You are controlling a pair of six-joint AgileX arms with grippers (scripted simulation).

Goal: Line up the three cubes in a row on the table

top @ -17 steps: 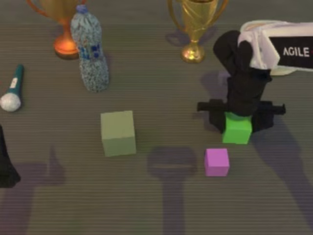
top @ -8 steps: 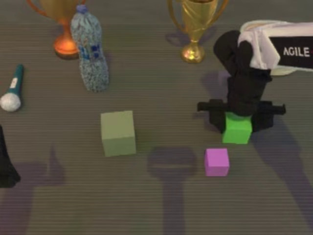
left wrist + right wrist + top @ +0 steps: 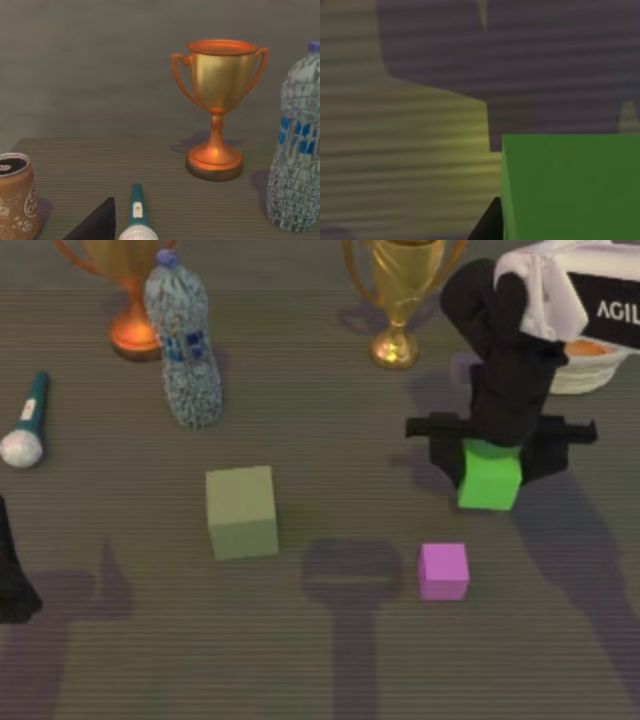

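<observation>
Right gripper clamped on medium bright green matte cube, right of centre, above small magenta-purple cube. Large pale olive-green cube left of centre. Left gripper at left edge, fingers' state unclear.

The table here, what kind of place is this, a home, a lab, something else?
Probably a simulated robot test bench: a bare ribbed table with unrelated props, two trophies, a water bottle and a microphone, around three plain cubes.
</observation>
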